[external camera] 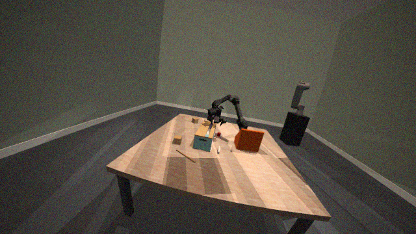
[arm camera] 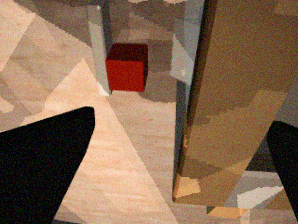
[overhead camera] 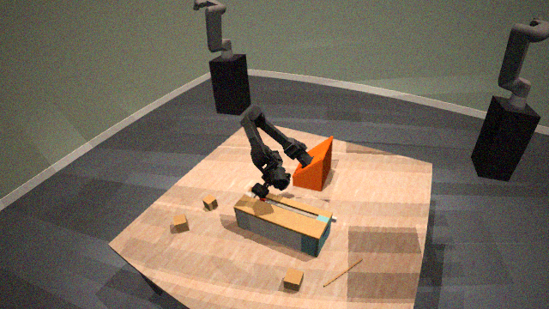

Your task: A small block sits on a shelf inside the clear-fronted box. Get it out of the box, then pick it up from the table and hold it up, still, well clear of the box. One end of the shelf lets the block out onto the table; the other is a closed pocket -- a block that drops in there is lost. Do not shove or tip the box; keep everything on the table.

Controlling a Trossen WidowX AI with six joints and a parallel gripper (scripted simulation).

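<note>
While the gripper [overhead camera: 260, 191] hangs wide apart and empty, red block [arm camera: 127, 67] on table at box's [overhead camera: 283, 220] eleven o'clock end.

The arm [overhead camera: 257, 142] is dark charcoal to black all over, built of rounded, blocky links joined by bulkier cylindrical joints. Its surface looks matt and plain (no markings, screws or cables can be made out at this size). The wrist section is a chunkier cluster of dark housings ending in the gripper [overhead camera: 260, 190], equally black. In the wrist view its fingers show as flat, featureless black wedges with straight edges.
</note>
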